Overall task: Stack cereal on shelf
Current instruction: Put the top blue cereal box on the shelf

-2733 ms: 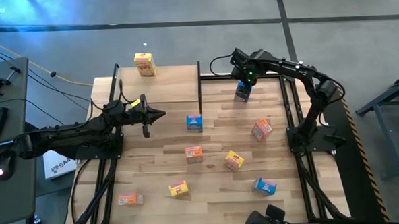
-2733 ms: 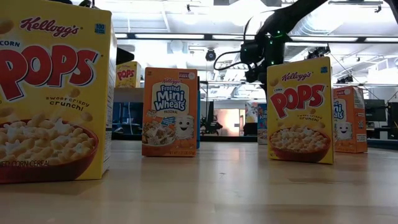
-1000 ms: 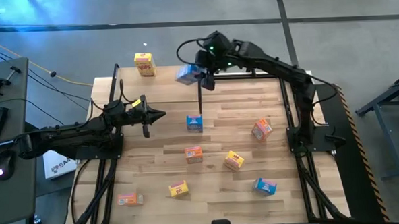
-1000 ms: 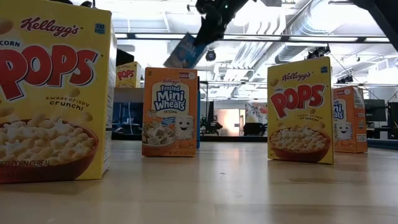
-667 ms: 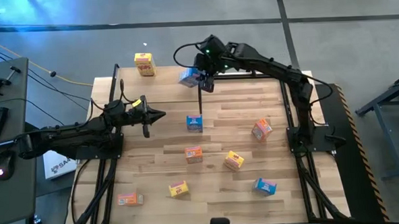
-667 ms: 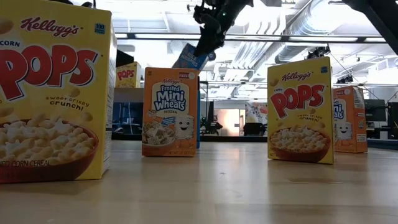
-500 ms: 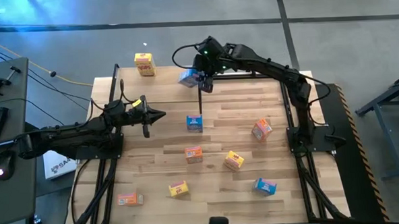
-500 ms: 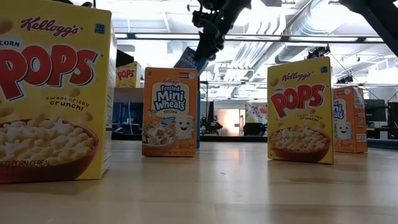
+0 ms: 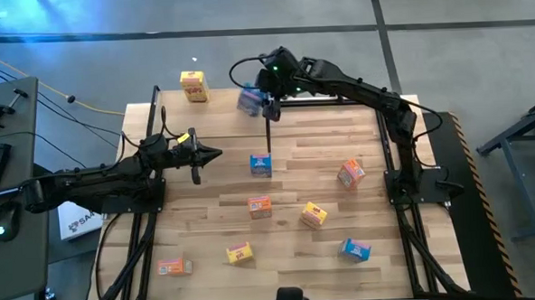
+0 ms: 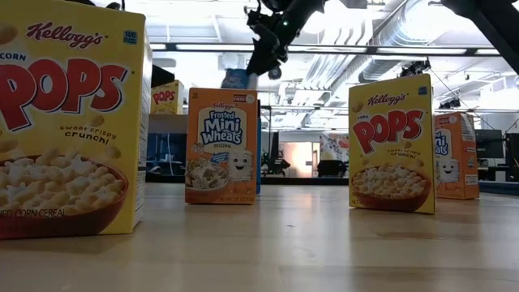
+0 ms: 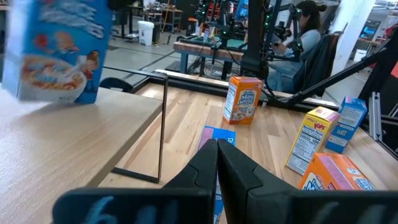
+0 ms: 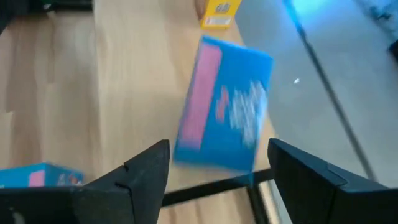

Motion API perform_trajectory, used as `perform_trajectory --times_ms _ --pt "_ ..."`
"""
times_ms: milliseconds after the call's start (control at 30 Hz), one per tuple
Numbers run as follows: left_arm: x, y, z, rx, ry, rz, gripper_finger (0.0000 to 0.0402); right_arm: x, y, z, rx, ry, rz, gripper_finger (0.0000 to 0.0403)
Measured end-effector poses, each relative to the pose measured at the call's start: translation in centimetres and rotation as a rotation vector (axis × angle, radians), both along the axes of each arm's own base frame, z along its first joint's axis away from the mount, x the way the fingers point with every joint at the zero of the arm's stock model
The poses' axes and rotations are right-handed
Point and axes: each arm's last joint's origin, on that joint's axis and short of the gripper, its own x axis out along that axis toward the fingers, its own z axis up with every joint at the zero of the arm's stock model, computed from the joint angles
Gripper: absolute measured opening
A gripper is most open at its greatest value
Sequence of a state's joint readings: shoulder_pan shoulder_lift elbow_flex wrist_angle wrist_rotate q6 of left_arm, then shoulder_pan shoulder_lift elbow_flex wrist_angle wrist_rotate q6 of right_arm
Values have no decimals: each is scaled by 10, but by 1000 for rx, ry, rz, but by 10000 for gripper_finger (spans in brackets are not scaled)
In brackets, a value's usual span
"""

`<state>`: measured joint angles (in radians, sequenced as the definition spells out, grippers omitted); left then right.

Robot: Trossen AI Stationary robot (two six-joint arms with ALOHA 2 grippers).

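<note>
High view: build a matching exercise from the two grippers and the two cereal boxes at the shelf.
1. left gripper
2. right gripper
3. blue box
4. yellow box

a. middle of the top edge of the shelf in the picture
b. open
c. shut
d. shelf's right end

Pairs: 1-c, 2-b, 3-d, 4-a

Matt light-wood shelf [image 9: 221, 111]; printed cardboard cereal [image 9: 251, 101]; plank-wood table [image 9: 343, 219].

Nine cereal boxes [image 9: 260, 205] in the high view: three yellow, three blue, apparently three orange; one shelf [image 9: 221, 113].
</note>
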<state>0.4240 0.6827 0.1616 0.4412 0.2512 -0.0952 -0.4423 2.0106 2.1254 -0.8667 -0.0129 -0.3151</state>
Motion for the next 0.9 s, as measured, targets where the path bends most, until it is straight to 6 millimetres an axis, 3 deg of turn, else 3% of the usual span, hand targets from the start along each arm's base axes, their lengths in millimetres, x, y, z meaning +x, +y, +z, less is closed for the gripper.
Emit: perform_trajectory --times_ms 267,400,700,900 --pt "0 0 0 -6 1 1 3 0 2 10 -91 2 17 250" --pt "0 2 0 -31 -3 58 3 -5 6 15 -82 16 2 215" --pt "-4 10 0 -43 -5 134 3 14 -3 -31 14 38 -73 18" --pt "-5 13 -1 -57 1 157 3 28 -10 -46 19 -44 -106 30"
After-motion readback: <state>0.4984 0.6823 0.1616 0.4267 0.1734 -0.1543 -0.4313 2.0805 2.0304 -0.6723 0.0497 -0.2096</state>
